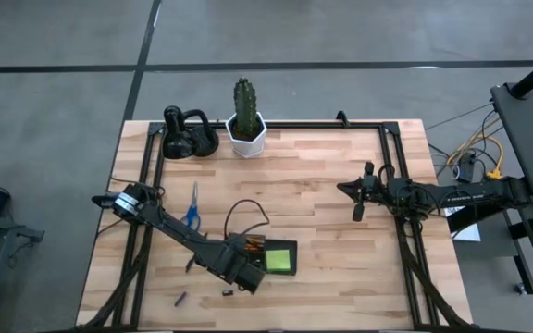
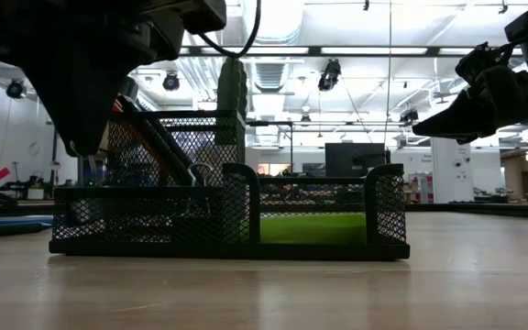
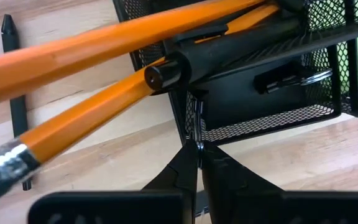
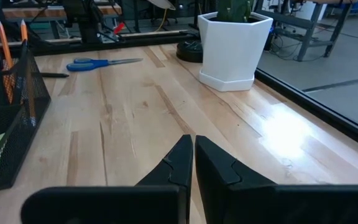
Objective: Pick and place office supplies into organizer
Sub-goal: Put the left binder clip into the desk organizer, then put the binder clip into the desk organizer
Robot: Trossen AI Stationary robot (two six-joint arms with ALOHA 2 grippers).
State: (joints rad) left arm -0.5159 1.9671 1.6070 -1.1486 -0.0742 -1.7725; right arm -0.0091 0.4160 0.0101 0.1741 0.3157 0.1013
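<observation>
Two orange pencils (image 3: pixel 92 74) in organizer (image 3: pixel 272 112), just beyond closed left gripper (image 3: pixel 197 163)

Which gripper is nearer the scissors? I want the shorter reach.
Left. The left gripper sits at the organizer, some way from the scissors; the right gripper hangs far across the table.

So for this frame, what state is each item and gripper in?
Left gripper: shut, at the organizer's edge.
Right gripper: shut, empty, above bare table.
Organizer: holds pencils and a green pad.
Pencils: leaning in organizer.
Scissors: closed, flat on table.
</observation>
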